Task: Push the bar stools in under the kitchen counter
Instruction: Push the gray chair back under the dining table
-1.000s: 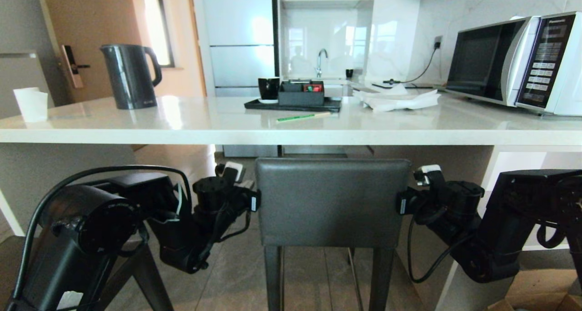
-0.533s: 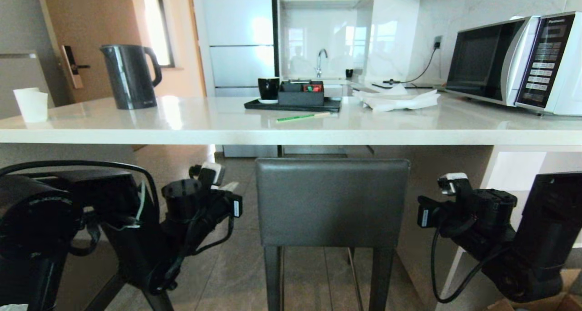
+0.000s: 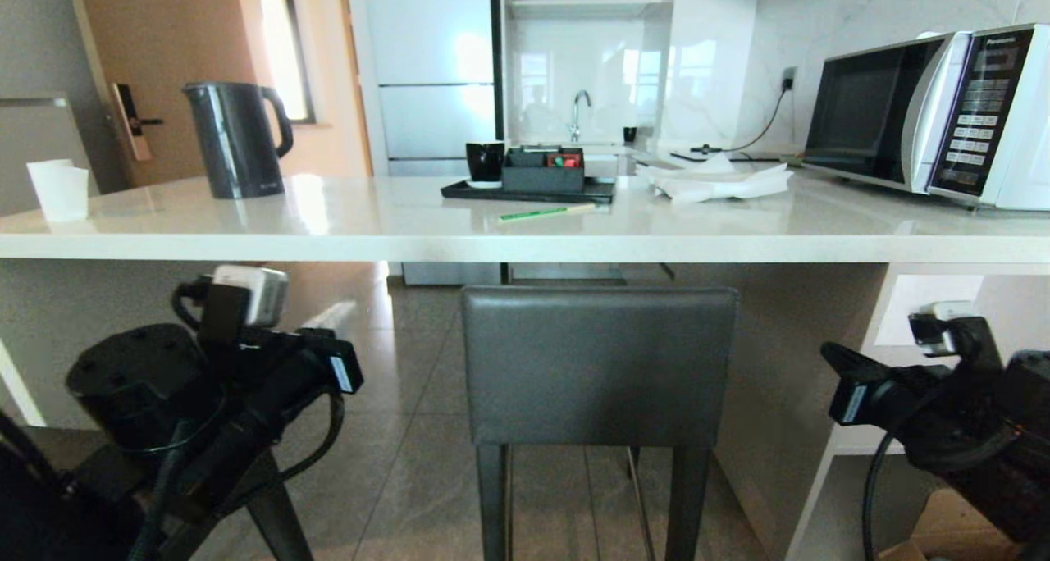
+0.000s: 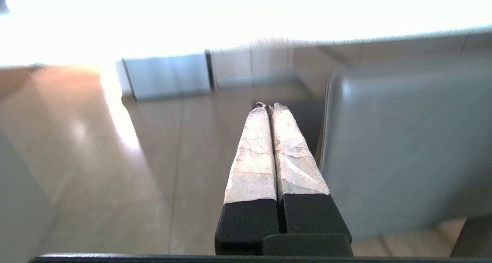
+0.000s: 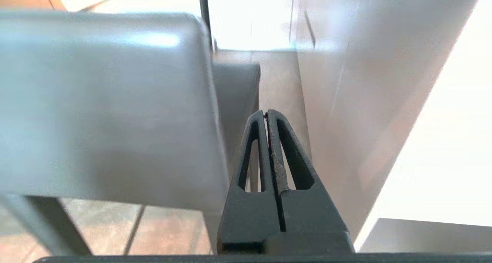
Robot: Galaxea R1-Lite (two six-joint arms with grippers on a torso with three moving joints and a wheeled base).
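One bar stool (image 3: 599, 364) stands in the middle, its grey backrest just below the front edge of the kitchen counter (image 3: 525, 245) and its seat hidden behind the backrest. My left gripper (image 3: 349, 371) is shut and empty, off to the stool's left with open floor between them. The left wrist view has the gripper (image 4: 269, 106) shut beside the backrest (image 4: 403, 147), apart from it. My right gripper (image 3: 845, 399) hangs to the stool's right, also shut on nothing. In the right wrist view that gripper (image 5: 266, 113) sits beside the backrest (image 5: 103, 101).
On the counter are a black kettle (image 3: 238, 139), a white cup (image 3: 59, 190), a black tray (image 3: 529, 189), a green pencil (image 3: 545, 212), crumpled paper (image 3: 722, 180) and a microwave (image 3: 927, 114). The white shelf panel (image 3: 927, 298) stands right. A dark slanted leg (image 3: 275, 516) shows under my left arm.
Both grippers have drawn back from the sides of the stool's backrest, outward and toward the camera. The stool has stayed where it was.
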